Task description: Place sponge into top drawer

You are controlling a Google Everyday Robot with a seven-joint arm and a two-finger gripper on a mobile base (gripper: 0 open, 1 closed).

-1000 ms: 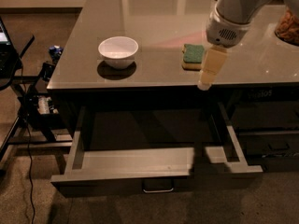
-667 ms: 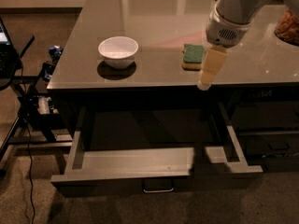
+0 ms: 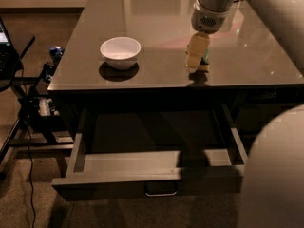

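One clean grasp is what this step needs, so settle that before you think of the drawer. Your pale cream gripper [image 3: 194,61] hangs from its grey wrist well above the glossy grey tabletop [image 3: 156,13]. The small rectangular sponge [image 3: 205,64], dark green face over yellow foam, is mostly hidden by it. Only a sliver of green and yellow shows past the gripper's far edge. You cannot tell from here how wide the gripper stands, nor whether it has hold of the sponge at all, so treat the grasp as unproven. Close across the foam's short sides, low enough to bite the yellow layer and not just the thin green face. Squeeze gently: foam likely gives, and a hard pinch could make it spring out. Lift straight up until the sponge clears the glass before you travel. The wide shallow grey top drawer [image 3: 104,182], with its small silver loop handle [image 3: 160,190], stands pulled out below the gripper and nearer the camera. Carry the sponge out past the table's front edge, then descend inside the drawer walls and release low. The round white bowl [image 3: 120,51] sits well apart to one side of the gripper, off your path.
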